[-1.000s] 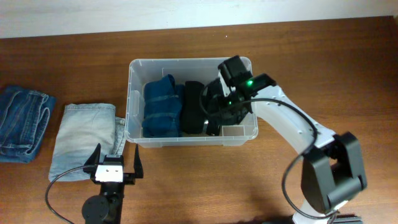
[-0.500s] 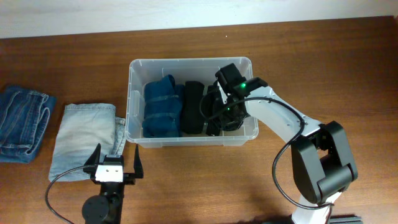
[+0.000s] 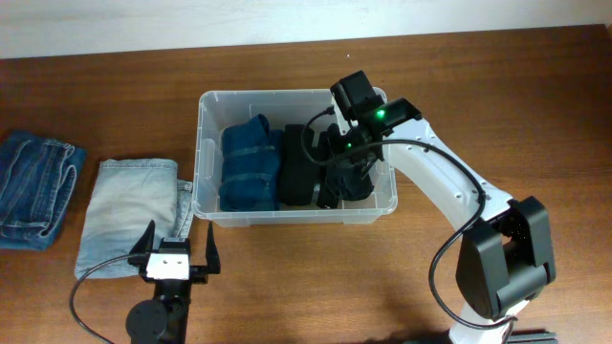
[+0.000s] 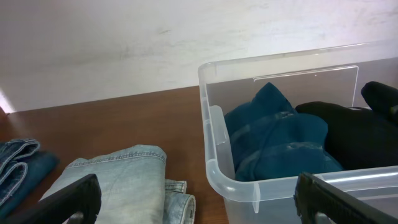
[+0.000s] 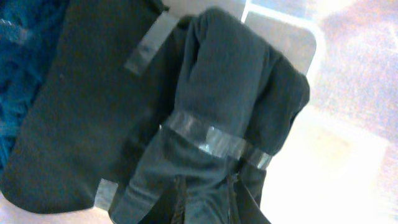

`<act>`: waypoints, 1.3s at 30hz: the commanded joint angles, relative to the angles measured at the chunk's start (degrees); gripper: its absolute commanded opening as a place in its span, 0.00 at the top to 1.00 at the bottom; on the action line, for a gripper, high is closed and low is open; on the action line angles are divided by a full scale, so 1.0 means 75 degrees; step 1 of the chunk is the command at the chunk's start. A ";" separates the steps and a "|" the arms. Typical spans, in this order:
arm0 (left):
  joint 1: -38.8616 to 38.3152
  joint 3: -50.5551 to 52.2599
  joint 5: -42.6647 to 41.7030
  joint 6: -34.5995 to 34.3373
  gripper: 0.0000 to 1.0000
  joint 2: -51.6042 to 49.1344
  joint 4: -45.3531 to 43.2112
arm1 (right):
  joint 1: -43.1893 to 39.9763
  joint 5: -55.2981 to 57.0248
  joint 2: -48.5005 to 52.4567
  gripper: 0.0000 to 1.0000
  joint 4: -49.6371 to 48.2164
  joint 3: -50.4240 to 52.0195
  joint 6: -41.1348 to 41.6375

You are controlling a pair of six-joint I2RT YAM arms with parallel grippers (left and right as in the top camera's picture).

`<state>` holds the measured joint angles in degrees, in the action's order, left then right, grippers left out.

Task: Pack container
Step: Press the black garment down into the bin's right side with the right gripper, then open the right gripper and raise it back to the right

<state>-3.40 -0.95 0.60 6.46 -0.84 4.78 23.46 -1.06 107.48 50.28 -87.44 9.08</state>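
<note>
The right hand (image 5: 206, 200) reaches low at the 3 o'clock end of the container (image 3: 287, 94), on a taped dark roll (image 5: 230, 93) set snug beside the others to save room. I cannot tell whether it is clamped. The left hand (image 3: 179, 239) idles at 7 o'clock, fingers apart and empty.

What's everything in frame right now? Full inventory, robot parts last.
table: 1, brown wood, under everything
container: 1, clear plastic, middle of the table
blue bundle: 1, dark blue, left end inside the container
black bundle: 1, black, middle inside the container
taped bundle: 1, dark grey, right end inside the container
light jeans: 1, pale blue, folded, on the table left of the container
dark jeans: 1, darker blue, folded, far left edge of the table
left gripper: 1, black and white, open, near edge, by the light jeans
right gripper: 1, black, down in the container over the taped bundle; jaw state unclear
</note>
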 commanded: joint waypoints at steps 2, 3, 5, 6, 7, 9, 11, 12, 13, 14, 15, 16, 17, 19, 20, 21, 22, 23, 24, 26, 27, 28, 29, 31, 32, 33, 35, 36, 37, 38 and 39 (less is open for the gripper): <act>0.0032 0.0058 -0.0055 0.0122 0.01 0.0067 -0.0006 | 0.0035 -0.0061 0.0254 0.84 -0.0262 -0.0128 0.0052; 0.0032 0.0058 -0.0055 0.0122 0.00 0.0067 -0.0006 | 0.0035 -0.0134 0.0326 0.84 -0.0294 -0.0128 0.0052; 0.0032 0.0058 -0.0055 0.0122 0.01 0.0067 -0.0006 | 0.0035 -0.0361 0.0525 0.84 -0.0376 -0.0125 0.0052; 0.0032 0.0058 -0.0055 0.0122 0.00 0.0067 -0.0006 | 0.0035 -0.0472 0.0632 0.84 -0.0425 -0.0125 0.0050; 0.0032 0.0058 -0.0055 0.0122 0.00 0.0067 -0.0006 | 0.0035 -0.0571 0.0752 0.84 -0.0466 -0.0125 0.0050; 0.0032 0.0058 -0.0052 0.0122 0.01 0.0067 -0.0006 | 0.0035 -0.0688 0.1000 0.84 -0.0513 -0.0125 0.0052; 0.0032 0.0058 -0.0055 0.0122 0.01 0.0067 -0.0006 | 0.0041 -0.0813 0.1256 0.84 -0.0510 -0.0125 0.0050; 0.0032 0.0058 -0.0055 0.0122 0.01 0.0067 -0.0006 | 0.0041 -0.0836 0.1335 0.83 -0.0498 -0.0125 0.0050; 0.0032 0.0058 -0.0055 0.0122 0.01 0.0067 -0.0006 | 0.0041 -0.0833 0.1352 0.84 -0.0460 -0.0125 0.0050; 0.0032 0.0058 -0.0055 0.0122 0.01 0.0067 -0.0006 | 0.0041 -0.0831 0.1352 0.84 -0.0443 -0.0125 0.0047; 0.0032 0.0058 -0.0055 0.0122 0.01 0.0067 -0.0006 | 0.0041 -0.0831 0.1314 0.83 -0.0455 -0.0134 0.0047; 0.0032 0.0058 -0.0055 0.0122 0.00 0.0067 -0.0006 | 0.0041 -0.0831 0.1224 0.81 -0.0463 -0.0157 0.0044; 0.0032 0.0058 -0.0055 0.0122 0.00 0.0067 -0.0006 | 0.0038 -0.0831 0.1113 0.79 -0.0463 -0.0210 -0.0003; 0.0032 0.0058 -0.0055 0.0122 0.00 0.0067 -0.0006 | 0.0032 -0.0831 0.0854 0.73 -0.0364 -0.0373 -0.0108; 0.0032 0.0058 -0.0055 0.0122 0.01 0.0067 -0.0006 | 0.0032 -0.0833 0.0708 0.69 -0.0265 -0.0490 -0.0166; 0.0032 0.0058 -0.0055 0.0122 0.01 0.0067 -0.0006 | 0.0032 -0.0822 0.0545 0.65 -0.0140 -0.0615 -0.0189; 0.0032 0.0058 -0.0055 0.0122 0.01 0.0067 -0.0006 | 0.0015 -0.0804 0.0350 0.61 0.0000 -0.0752 -0.0221; 0.0032 0.0058 -0.0055 0.0125 0.01 0.0067 -0.0006 | -0.0017 -0.0801 0.0181 0.57 0.0105 -0.0871 -0.0221; 0.0032 0.0058 -0.0055 0.0122 0.01 0.0067 -0.0006 | -0.0061 -0.0804 0.0009 0.50 0.0207 -0.0991 -0.0216; 0.0032 0.0058 -0.0055 0.0122 0.01 0.0067 -0.0006 | -0.0192 -0.0804 -0.0312 0.37 0.0393 -0.1192 -0.0216; 0.0032 0.0058 -0.0055 0.0122 0.01 0.0067 -0.0006 | -0.0303 -0.0804 -0.0501 0.33 0.0516 -0.1294 -0.0216; 0.0032 0.0058 -0.0055 0.0122 0.01 0.0067 -0.0006 | -0.0423 -0.0804 -0.0664 0.28 0.0629 -0.1361 -0.0216; 0.0032 0.0058 -0.0055 0.0122 0.01 0.0067 -0.0006 | -0.0560 -0.0801 -0.0831 0.20 0.0755 -0.1413 -0.0219; 0.0032 0.0058 -0.0055 0.0122 0.01 0.0067 -0.0006 | -0.0921 -0.0801 -0.1160 0.11 0.1032 -0.1492 -0.0219; 0.0032 0.0058 -0.0055 0.0122 0.01 0.0067 -0.0006 | -0.1186 -0.0801 -0.1349 0.07 0.1160 -0.1501 -0.0219; 0.0032 0.0058 -0.0055 0.0125 0.00 0.0067 -0.0006 | -0.1422 -0.0799 -0.1498 0.00 0.1265 -0.1501 -0.0219; 0.0032 0.0058 -0.0055 0.0122 0.01 0.0067 -0.0006 | -0.1985 -0.0766 -0.1751 0.01 0.1475 -0.1501 -0.0245; 0.0032 0.0058 -0.0055 0.0122 0.00 0.0067 -0.0006 | -0.2291 -0.0766 -0.1853 0.01 0.1582 -0.1501 -0.0245; 0.0032 0.0058 -0.0055 0.0122 0.00 0.0067 -0.0006 | -0.2667 -0.0769 -0.1953 0.01 0.1714 -0.1501 -0.0242; 0.0032 0.0058 -0.0055 0.0122 0.01 0.0067 -0.0006 | -0.2996 -0.0772 -0.2008 0.01 0.1816 -0.1501 -0.0242; 0.0032 0.0058 -0.0055 0.0122 0.01 0.0067 -0.0006 | -0.3322 -0.0772 -0.2040 0.01 0.1912 -0.1501 -0.0239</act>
<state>-3.42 -0.95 0.60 6.48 -0.84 4.78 4.03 -7.14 93.47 63.42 -98.24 7.40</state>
